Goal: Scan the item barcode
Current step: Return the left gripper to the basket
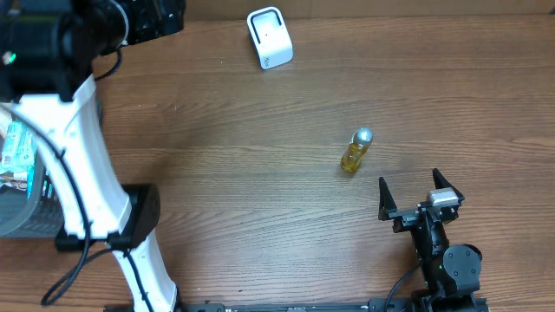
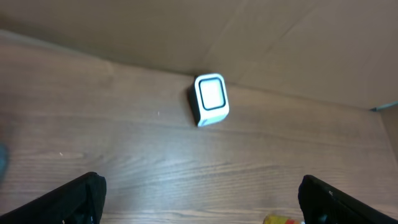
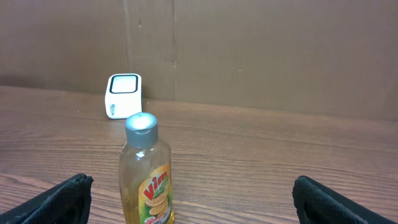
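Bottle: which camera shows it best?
Right wrist: the bottle stands close, label facing the lens. Overhead shows it small from above; left wrist catches only a yellow sliver at the bottom edge.

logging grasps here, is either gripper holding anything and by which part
Nothing is held. The left gripper and the right gripper are both open and empty; the bottle stands untouched on the table in front of the right gripper.

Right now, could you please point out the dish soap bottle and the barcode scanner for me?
dish soap bottle [image 3: 146, 174]: right wrist view, on its yellow body below the silver cap.
barcode scanner [image 2: 211, 95]: left wrist view, on its white front window.
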Motion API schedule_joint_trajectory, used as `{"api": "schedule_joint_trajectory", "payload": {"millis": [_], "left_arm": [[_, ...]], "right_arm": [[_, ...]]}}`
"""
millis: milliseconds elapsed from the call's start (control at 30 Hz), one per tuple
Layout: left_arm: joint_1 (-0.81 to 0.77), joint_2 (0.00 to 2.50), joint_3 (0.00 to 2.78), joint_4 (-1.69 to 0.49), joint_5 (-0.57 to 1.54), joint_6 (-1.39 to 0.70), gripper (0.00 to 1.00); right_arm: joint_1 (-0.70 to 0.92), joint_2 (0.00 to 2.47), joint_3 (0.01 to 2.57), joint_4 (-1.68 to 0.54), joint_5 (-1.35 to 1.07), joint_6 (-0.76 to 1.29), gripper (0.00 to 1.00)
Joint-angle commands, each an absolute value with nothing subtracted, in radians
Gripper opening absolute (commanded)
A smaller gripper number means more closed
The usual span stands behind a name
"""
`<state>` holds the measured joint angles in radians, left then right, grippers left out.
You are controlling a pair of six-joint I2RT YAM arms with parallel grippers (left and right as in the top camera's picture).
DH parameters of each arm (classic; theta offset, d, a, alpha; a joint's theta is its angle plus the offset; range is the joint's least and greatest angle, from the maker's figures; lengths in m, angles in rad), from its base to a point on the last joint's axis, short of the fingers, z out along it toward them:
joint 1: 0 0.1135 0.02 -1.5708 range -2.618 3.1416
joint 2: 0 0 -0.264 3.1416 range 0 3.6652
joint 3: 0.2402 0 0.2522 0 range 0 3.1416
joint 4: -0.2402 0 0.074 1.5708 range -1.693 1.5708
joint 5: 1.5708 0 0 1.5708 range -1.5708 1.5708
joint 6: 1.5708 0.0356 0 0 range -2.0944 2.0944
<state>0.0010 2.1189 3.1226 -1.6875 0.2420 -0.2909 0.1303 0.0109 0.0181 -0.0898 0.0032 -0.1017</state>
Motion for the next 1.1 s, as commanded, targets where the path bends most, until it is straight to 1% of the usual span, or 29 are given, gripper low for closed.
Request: {"api": "schedule_joint_trajectory", "payload": {"millis": [0, 33, 167, 267, 300, 333, 400, 500, 633, 700, 733, 767, 900, 1067], "left_arm": [[0.007, 2.030, 3.142, -1.690, 0.176, -0.213, 0.99], [0.007, 2.009, 3.142, -1.689, 0.182, -0.134, 0.99], [0.007, 1.984, 3.129, -1.690, 0.228, -0.004, 1.00], [0.007, 1.978, 3.102, -1.689, 0.286, 0.019, 1.00], [0.007, 1.978, 3.089, -1.690, 0.282, 0.019, 0.96], [0.007, 1.978, 3.068, -1.689, 0.280, 0.016, 0.87], [0.007, 1.978, 3.044, -1.690, 0.244, -0.018, 0.76], [0.007, 1.975, 3.001, -1.690, 0.088, -0.115, 0.70], [0.013, 1.938, 2.892, -1.690, -0.138, -0.266, 0.68], [0.024, 1.917, 2.837, -1.690, -0.188, -0.296, 0.67], [0.034, 1.905, 2.802, -1.690, -0.206, -0.302, 0.63], [0.054, 1.886, 2.753, -1.690, -0.224, -0.321, 0.61], [0.155, 1.831, 2.585, -1.690, -0.236, -0.406, 0.61], [0.329, 1.810, 2.473, -1.690, -0.236, -0.420, 0.63]], "right_arm": [[0.124, 0.003, 0.008, -0.084, -0.002, -0.102, 1.00], [0.124, 0.003, 0.008, -0.084, -0.002, -0.102, 1.00], [0.124, 0.003, 0.008, -0.084, -0.002, -0.102, 1.00], [0.124, 0.003, 0.008, -0.084, -0.002, -0.102, 1.00], [0.124, 0.003, 0.008, -0.084, -0.002, -0.102, 1.00], [0.124, 0.003, 0.008, -0.084, -0.002, -0.102, 1.00], [0.124, 0.003, 0.008, -0.084, -0.002, -0.102, 1.00], [0.124, 0.003, 0.008, -0.084, -0.002, -0.102, 1.00], [0.124, 0.003, 0.008, -0.084, -0.002, -0.102, 1.00], [0.124, 0.003, 0.008, -0.084, -0.002, -0.102, 1.00], [0.124, 0.003, 0.008, -0.084, -0.002, -0.102, 1.00], [0.124, 0.003, 0.008, -0.084, -0.002, -0.102, 1.00], [0.124, 0.003, 0.008, -0.084, -0.002, -0.102, 1.00], [0.124, 0.003, 0.008, -0.084, -0.002, -0.102, 1.00]]}}
